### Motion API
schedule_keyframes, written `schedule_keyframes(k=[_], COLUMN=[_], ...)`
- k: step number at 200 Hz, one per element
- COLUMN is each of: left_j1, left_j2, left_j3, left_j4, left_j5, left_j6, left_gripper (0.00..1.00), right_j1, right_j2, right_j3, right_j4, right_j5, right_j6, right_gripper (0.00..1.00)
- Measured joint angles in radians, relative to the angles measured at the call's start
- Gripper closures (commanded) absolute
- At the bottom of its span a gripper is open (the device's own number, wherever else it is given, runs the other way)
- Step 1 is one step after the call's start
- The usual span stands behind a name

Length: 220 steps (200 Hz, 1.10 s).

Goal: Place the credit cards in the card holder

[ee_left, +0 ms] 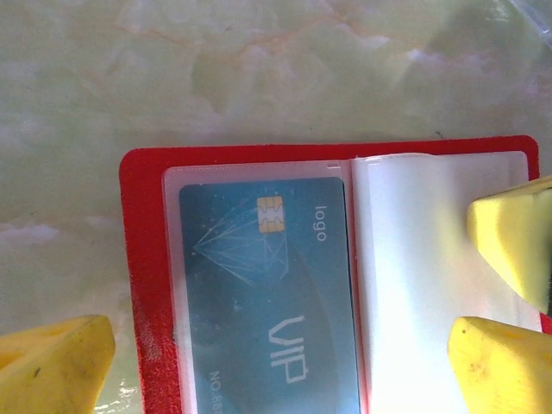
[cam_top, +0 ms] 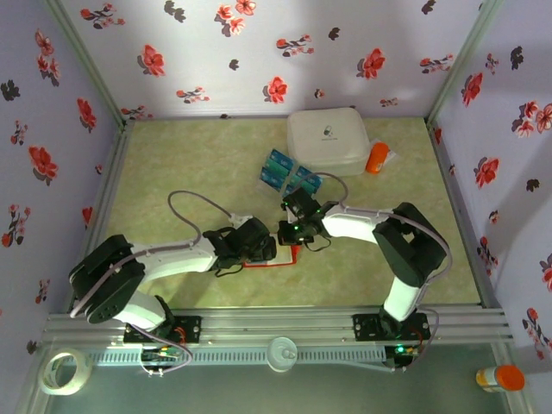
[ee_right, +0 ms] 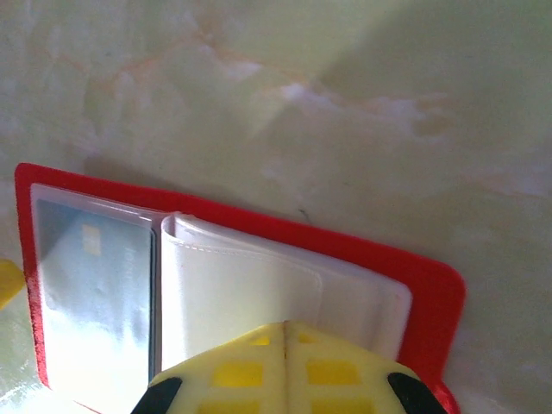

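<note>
Card holder (ee_left: 142, 259) open between spread left jaws, right jaws clenched; credit cards (cam_top: 286, 173) near white case (cam_top: 332, 142).

White arms (cam_top: 172, 257) with black joints, grey looping cables (cam_top: 183, 193), yellow gripper fingers (ee_left: 60, 362)

Top camera looks down; wrist cameras closely share the card holder (ee_left: 142, 259).

I work in a small test booth, like a lab. Flowery walls (cam_top: 259, 52) stand round my green counter (cam_top: 190, 164) on three sides. A metal rail (cam_top: 285, 323) runs along the bottom, and a tape roll (cam_top: 84, 366) lies lower left.
</note>
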State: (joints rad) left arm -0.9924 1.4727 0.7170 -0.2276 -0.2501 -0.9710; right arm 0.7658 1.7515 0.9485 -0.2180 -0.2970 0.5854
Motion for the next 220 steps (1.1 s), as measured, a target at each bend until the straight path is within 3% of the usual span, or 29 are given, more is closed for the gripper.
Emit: schedule_keyframes(k=[110,220], left_j1=[-0.003,-0.017], left_j2=[0.019,-0.064], left_j3=[-0.035,-0.132], left_j4=[0.048,0.212], left_j5=[0.004,0.031], left_j6=[0.001,0.001], left_gripper=[0.0,0.0], right_j1=[0.012,0.014], right_j2=[0.016,0.016], right_j3=[0.008,0.003], right_j4=[0.034,0.043], right_j5=[-0.015,-0.022], right_j6=[0.027,0.053], right_gripper=[1.0,1.0])
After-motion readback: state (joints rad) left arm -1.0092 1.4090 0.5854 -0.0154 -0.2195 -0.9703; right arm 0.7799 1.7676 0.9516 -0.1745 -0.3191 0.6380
